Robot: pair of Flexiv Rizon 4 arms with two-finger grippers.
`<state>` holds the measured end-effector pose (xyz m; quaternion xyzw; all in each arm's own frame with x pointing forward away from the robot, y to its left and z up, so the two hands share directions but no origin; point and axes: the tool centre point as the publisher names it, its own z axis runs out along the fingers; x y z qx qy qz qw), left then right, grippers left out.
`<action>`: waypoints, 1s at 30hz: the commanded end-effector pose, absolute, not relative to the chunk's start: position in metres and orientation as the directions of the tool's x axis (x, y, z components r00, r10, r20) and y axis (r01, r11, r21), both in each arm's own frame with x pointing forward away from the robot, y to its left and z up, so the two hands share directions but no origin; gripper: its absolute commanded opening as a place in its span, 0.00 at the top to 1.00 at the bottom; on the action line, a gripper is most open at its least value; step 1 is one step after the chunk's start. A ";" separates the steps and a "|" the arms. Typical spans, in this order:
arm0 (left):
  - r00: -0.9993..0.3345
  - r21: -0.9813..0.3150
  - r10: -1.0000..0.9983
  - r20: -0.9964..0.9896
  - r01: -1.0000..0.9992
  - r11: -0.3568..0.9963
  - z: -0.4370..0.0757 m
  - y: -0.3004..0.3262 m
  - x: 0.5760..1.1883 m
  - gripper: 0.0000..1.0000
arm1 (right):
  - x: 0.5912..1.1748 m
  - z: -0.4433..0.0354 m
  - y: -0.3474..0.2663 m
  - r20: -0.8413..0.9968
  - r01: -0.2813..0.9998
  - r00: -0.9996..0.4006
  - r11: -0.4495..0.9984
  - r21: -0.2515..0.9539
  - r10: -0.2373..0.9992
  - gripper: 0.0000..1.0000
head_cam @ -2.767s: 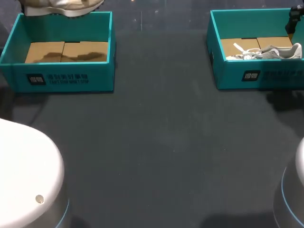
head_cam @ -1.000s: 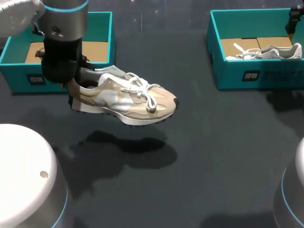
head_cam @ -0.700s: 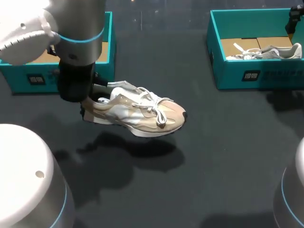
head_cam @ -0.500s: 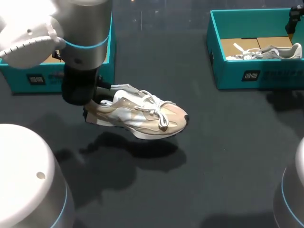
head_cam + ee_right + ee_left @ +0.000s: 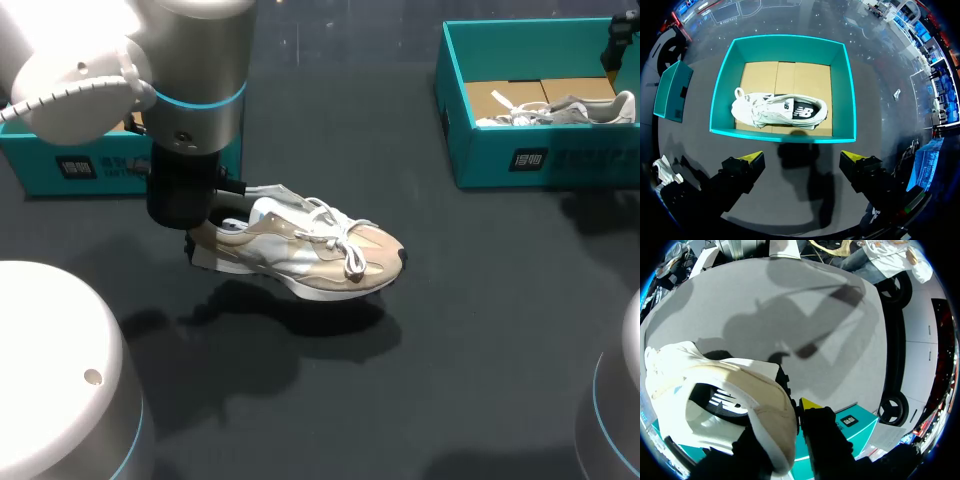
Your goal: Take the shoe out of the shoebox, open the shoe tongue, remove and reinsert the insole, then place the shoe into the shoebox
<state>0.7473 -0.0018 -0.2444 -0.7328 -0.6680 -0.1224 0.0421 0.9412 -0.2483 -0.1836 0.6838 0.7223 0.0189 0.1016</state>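
Step one done: shoe [image 5: 300, 258] out of the shoebox [image 5: 90, 172]; our left gripper [image 5: 790, 415] clamps its heel, low over the desk [image 5: 480, 330]. Our right gripper [image 5: 802, 159] gapes empty. Next, we reckon: set down, open tongue.

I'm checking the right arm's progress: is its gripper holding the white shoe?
No, the right gripper stands open over the table, apart from the white shoe, which lies inside the box.

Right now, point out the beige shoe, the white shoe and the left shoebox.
beige shoe [image 5: 295, 256], head view, on its side panel below the laces.
white shoe [image 5: 782, 111], right wrist view, on its side, mid-length.
left shoebox [image 5: 100, 170], head view, on its front wall.
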 end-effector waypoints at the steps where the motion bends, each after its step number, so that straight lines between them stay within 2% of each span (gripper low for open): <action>1: 0.084 0.085 0.961 0.265 0.990 -0.110 -0.265 -0.029 0.754 1.00 | 0.940 -0.184 -0.248 -0.122 0.984 -0.044 0.064 0.167 0.992 0.00; 16: 0.028 0.020 0.961 0.277 0.999 -0.034 -0.323 -0.093 0.727 1.00 | 0.940 -0.184 -0.248 -0.122 0.984 -0.044 0.064 0.167 0.992 0.00; 30: 0.043 0.033 0.961 0.272 0.998 -0.053 -0.360 -0.121 0.714 1.00 | 0.940 -0.184 -0.248 -0.122 0.984 -0.044 0.064 0.167 0.992 0.00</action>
